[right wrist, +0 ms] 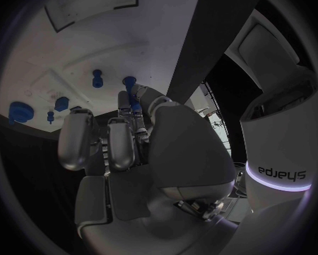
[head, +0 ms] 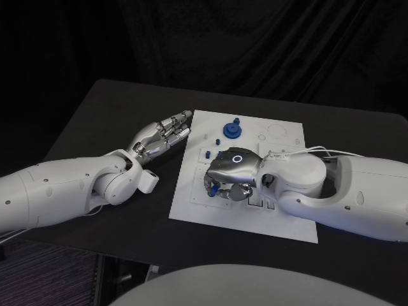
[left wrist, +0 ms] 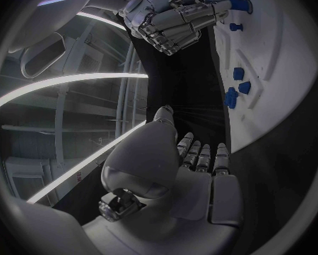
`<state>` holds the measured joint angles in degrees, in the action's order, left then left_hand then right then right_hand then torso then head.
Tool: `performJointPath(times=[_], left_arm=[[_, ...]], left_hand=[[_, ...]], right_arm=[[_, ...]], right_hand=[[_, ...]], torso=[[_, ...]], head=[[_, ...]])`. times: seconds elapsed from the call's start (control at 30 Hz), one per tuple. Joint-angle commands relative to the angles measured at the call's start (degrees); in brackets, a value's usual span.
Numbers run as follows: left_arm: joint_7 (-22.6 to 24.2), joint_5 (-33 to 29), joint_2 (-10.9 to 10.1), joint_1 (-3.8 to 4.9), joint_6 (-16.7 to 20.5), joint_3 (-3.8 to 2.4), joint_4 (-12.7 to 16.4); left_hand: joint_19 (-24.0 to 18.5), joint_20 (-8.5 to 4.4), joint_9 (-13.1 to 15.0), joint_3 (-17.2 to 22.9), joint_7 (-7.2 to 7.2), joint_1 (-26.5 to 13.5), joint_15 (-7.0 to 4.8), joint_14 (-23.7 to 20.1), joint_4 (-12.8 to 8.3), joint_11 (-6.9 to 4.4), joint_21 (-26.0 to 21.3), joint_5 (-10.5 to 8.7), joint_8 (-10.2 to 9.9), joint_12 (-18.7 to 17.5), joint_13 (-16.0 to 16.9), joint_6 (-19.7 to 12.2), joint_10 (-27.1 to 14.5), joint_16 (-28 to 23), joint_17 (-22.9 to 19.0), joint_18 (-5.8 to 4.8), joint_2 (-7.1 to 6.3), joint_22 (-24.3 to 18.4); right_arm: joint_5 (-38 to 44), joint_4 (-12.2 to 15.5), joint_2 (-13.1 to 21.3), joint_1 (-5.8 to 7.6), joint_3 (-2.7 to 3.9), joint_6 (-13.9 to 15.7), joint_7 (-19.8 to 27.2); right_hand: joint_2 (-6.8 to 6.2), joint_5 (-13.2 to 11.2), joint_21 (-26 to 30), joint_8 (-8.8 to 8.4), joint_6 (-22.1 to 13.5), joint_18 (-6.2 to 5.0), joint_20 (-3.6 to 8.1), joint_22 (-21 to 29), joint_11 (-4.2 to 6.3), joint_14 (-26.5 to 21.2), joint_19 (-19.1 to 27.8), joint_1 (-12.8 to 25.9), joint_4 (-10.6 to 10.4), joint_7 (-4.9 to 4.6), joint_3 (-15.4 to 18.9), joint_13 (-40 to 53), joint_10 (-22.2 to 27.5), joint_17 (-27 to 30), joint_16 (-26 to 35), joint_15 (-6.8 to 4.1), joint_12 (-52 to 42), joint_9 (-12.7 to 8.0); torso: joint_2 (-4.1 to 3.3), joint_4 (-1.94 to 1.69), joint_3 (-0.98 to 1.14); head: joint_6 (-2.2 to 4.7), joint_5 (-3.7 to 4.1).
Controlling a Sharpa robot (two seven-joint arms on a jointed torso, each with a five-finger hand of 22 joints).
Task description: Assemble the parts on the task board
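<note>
white task board (head: 282, 220), blue parts (head: 231, 129), black table (head: 112, 115)

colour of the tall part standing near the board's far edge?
Blue. The tall part stands on the white task board; the head view shows it best.

Part of the white board (head: 259, 213) is covered by the right robot hand (head: 227, 178) in the head view. A small blue piece (right wrist: 134, 105) is half hidden between its fingers (right wrist: 120, 144). The piece is held.
</note>
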<state>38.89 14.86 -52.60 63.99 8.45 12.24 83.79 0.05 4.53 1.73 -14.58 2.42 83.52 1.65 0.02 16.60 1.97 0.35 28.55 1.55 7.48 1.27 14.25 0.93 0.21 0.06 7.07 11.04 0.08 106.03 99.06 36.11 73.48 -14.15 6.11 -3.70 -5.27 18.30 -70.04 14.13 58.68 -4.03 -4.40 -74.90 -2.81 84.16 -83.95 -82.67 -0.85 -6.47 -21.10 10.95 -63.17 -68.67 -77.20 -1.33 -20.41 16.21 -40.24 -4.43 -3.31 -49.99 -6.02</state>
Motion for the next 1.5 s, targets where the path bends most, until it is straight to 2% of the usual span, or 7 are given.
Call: performJointPath(times=[0.03, 0.6, 0.67, 0.87, 1.2, 1.37, 1.5], left_arm=[[5.82, 0.15, 0.19, -0.13, -0.87, -0.03, 0.0], [5.57, 0.15, 0.35, -0.28, -1.51, -0.03, -0.18], [5.55, 0.15, 0.36, -0.3, -1.58, -0.03, -0.21], [5.46, 0.15, 0.4, -0.37, -1.75, -0.03, -0.28], [5.36, 0.15, 0.41, -0.45, -1.98, -0.03, -0.33], [5.26, 0.15, 0.44, -0.5, -2.13, -0.03, -0.38], [5.19, 0.15, 0.46, -0.53, -2.23, -0.03, -0.41]], left_hand=[[-0.05, 0.51, 0.07, 0.3, 0.51, 0.02, -0.2, -0.02, -0.08, -0.03, -0.35, 0.27, 0.26, -0.3, -0.07, -0.08, -0.23, -0.21, -0.06, 0.43, 0.41, -0.08], [-0.05, 1.0, 0.05, 0.38, 0.69, 0.07, 0.14, -0.02, -0.1, 0.16, -0.35, 0.3, 0.24, -0.34, -0.08, -0.18, -0.28, -0.21, -0.06, 0.6, 0.61, -0.08], [-0.05, 1.0, 0.05, 0.38, 0.69, 0.07, 0.14, -0.02, -0.1, 0.16, -0.35, 0.3, 0.24, -0.34, -0.08, -0.18, -0.28, -0.21, -0.06, 0.6, 0.61, -0.08], [-0.05, 1.26, 0.07, 0.43, 0.82, 0.13, 0.32, -0.02, -0.13, 0.28, -0.35, 0.34, 0.25, -0.32, -0.08, -0.09, -0.3, -0.21, -0.06, 0.69, 0.69, -0.08], [-0.05, 1.41, 0.08, 0.46, 0.99, 0.17, 0.42, -0.02, -0.15, 0.32, -0.35, 0.37, 0.27, -0.28, -0.08, -0.02, -0.31, -0.21, -0.06, 0.74, 0.73, -0.08], [-0.05, 1.62, 0.08, 0.51, 1.19, 0.21, 0.58, -0.02, -0.15, 0.5, -0.35, 0.37, 0.27, -0.13, -0.06, -0.02, -0.3, -0.21, -0.06, 0.82, 0.83, -0.08], [-0.05, 1.62, 0.08, 0.51, 1.19, 0.21, 0.58, -0.02, -0.15, 0.5, -0.35, 0.37, 0.27, -0.13, -0.06, -0.02, -0.3, -0.21, -0.06, 0.82, 0.83, -0.08]], right_arm=[[1.42, -0.12, -0.14, -0.3, 0.01, -0.05, 0.08], [1.59, -0.66, -0.61, -1.23, 0.01, 0.35, 0.65], [1.6, -0.63, -0.63, -1.3, 0.01, 0.19, 0.51], [1.6, -0.72, -0.59, -1.51, 0.0, -0.76, -0.03], [1.6, -0.97, -0.58, -1.79, 0.0, -0.12, -0.4], [1.6, -1.03, -0.5, -1.82, 0.0, 0.4, -0.58], [1.6, -1.0, -0.41, -1.83, 0.0, 0.7, -0.64]], right_hand=[[0.17, -0.25, 0.35, 0.02, 0.43, -0.06, 0.0, -9.68, -0.1, 1.52, 0.34, -0.27, 0.32, -0.27, -0.14, 0.09, -0.31, 0.0, 0.15, -0.22, 0.25, 6.13], [0.09, -0.42, 0.45, -0.2, 0.33, -0.08, 0.0, -9.65, -0.15, 1.46, 0.41, 0.0, 0.34, -0.31, -0.09, 0.2, -0.32, 0.07, 0.21, -0.21, 0.3, 6.19], [0.0, -0.92, 0.8, -1.2, -0.89, -0.12, -0.14, -9.56, -0.51, 1.36, 0.58, 0.51, 0.21, -0.67, -0.15, 0.19, 0.62, 0.24, 0.34, 0.07, 0.85, 5.95], [-0.12, -1.87, 2.16, -2.45, -2.01, -0.37, -0.49, -9.2, -0.95, 0.96, 1.15, 1.35, -0.03, -0.97, -0.28, 0.33, 1.67, 1.03, 0.89, 0.45, 1.37, 5.59], [0.1, -2.28, 2.46, -2.22, -1.06, -0.44, -0.59, -9.13, -0.87, 0.82, 1.32, 1.25, 0.18, -0.79, -0.48, 0.57, 1.65, 1.1, 0.96, 0.45, 1.27, 5.82], [0.33, -1.81, 2.68, -0.93, 1.42, -0.53, -0.5, -9.08, -0.53, 0.72, 1.47, 1.09, 0.73, -0.26, -0.38, 0.99, 1.64, 1.08, 0.95, 0.21, 1.09, 6.92], [0.44, -1.65, 2.65, -0.63, 1.84, -0.53, -0.43, -9.09, -0.42, 0.71, 1.47, 1.03, 0.9, -0.17, -0.34, 1.12, 1.54, 1.06, 0.93, 0.12, 1.0, 7.31]], torso=[[0.0, -0.05, 0.03], [-0.01, -0.07, 0.0], [0.0, -0.09, -0.01], [-0.02, -0.02, 0.01], [0.0, 0.01, -0.01], [0.03, 0.02, -0.02], [0.01, -0.03, 0.02]], head=[[-0.01, 0.02], [-0.01, 0.13], [-0.01, 0.16], [-0.01, 0.19], [-0.01, 0.19], [-0.01, 0.06], [-0.01, 0.2]])
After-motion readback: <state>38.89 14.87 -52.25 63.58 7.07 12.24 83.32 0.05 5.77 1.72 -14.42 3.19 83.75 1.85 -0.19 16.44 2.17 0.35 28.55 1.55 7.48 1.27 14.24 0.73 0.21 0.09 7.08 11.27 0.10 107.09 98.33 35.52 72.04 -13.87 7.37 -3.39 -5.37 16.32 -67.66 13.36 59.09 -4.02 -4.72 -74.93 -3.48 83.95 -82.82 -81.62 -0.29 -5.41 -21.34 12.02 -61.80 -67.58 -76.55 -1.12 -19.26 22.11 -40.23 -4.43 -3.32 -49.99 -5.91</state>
